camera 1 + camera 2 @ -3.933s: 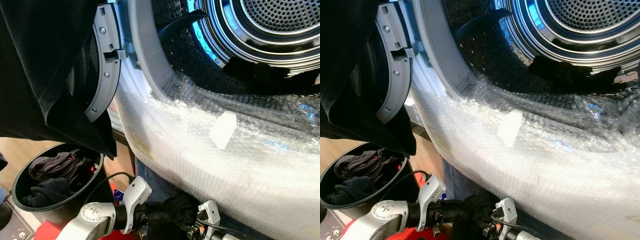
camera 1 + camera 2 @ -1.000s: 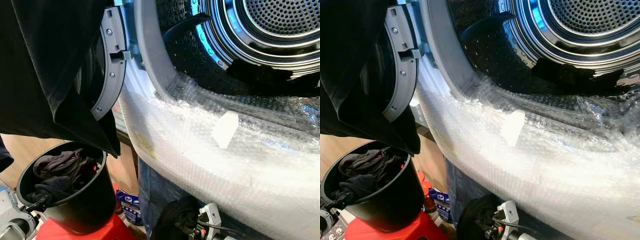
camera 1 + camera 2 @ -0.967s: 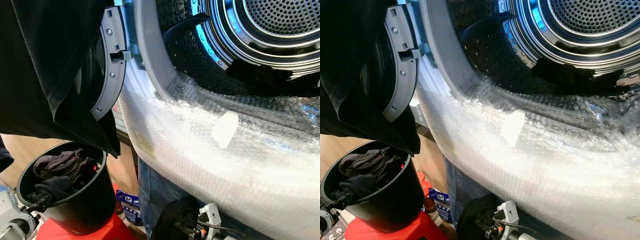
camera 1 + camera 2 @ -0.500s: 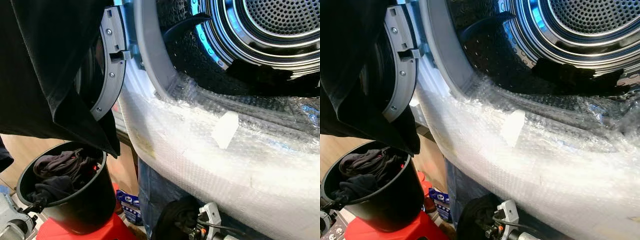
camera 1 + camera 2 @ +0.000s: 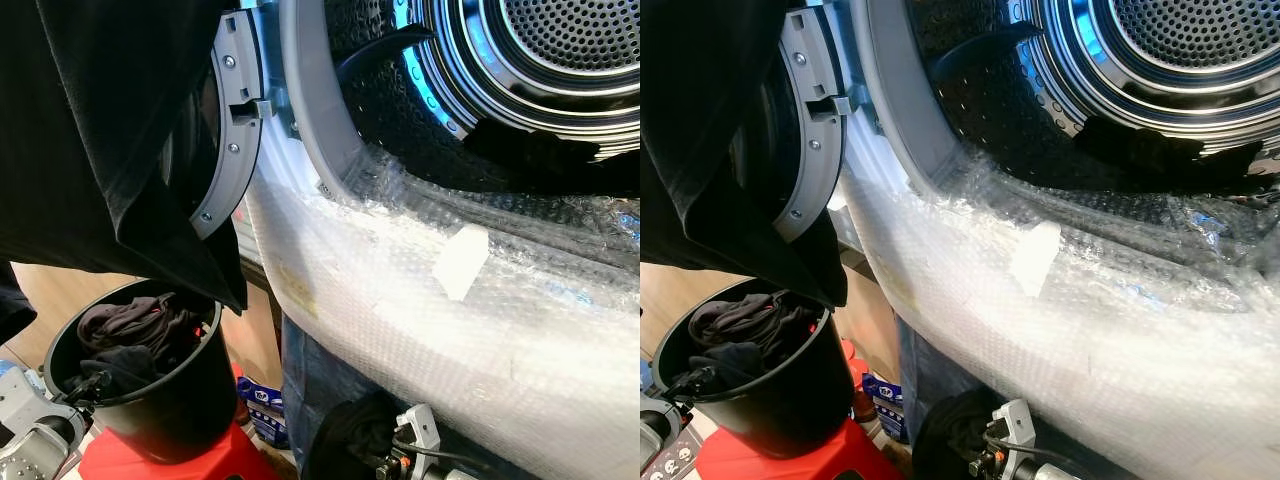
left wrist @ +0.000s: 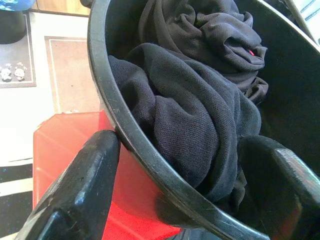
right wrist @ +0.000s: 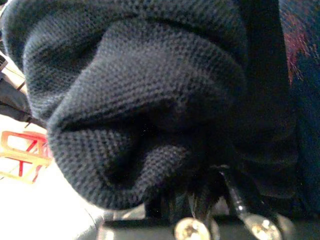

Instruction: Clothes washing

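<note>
A black bucket (image 5: pixel 175 405) holds dark clothes (image 5: pixel 130 328) at lower left. My left gripper (image 6: pixel 175 187) is open and straddles the bucket's rim (image 6: pixel 125 125): one finger (image 6: pixel 75 192) is outside, the other (image 6: pixel 282 175) inside against the dark garment (image 6: pixel 200 110). Its tip (image 5: pixel 82 386) rests at the rim's near side. At the bottom, my right gripper (image 5: pixel 375 455) is shut on a bundled dark knit garment (image 7: pixel 140 90), which hides its fingers. The washer's drum (image 5: pixel 570 40) stands open above, with a dark piece (image 5: pixel 540 150) lying inside.
Bubble wrap (image 5: pixel 450 330) covers the washer's front below the opening. The open door (image 5: pixel 235 120) on the left has a black cloth (image 5: pixel 100 130) draped over it, hanging above the bucket. The bucket stands on a red stool (image 5: pixel 150 465). A blue packet (image 5: pixel 262 405) lies on the floor.
Since 3.9 s ago my left arm has left the bundle at the right gripper and gone to the bucket's rim. Over the last second the view and my left gripper shifted slightly.
</note>
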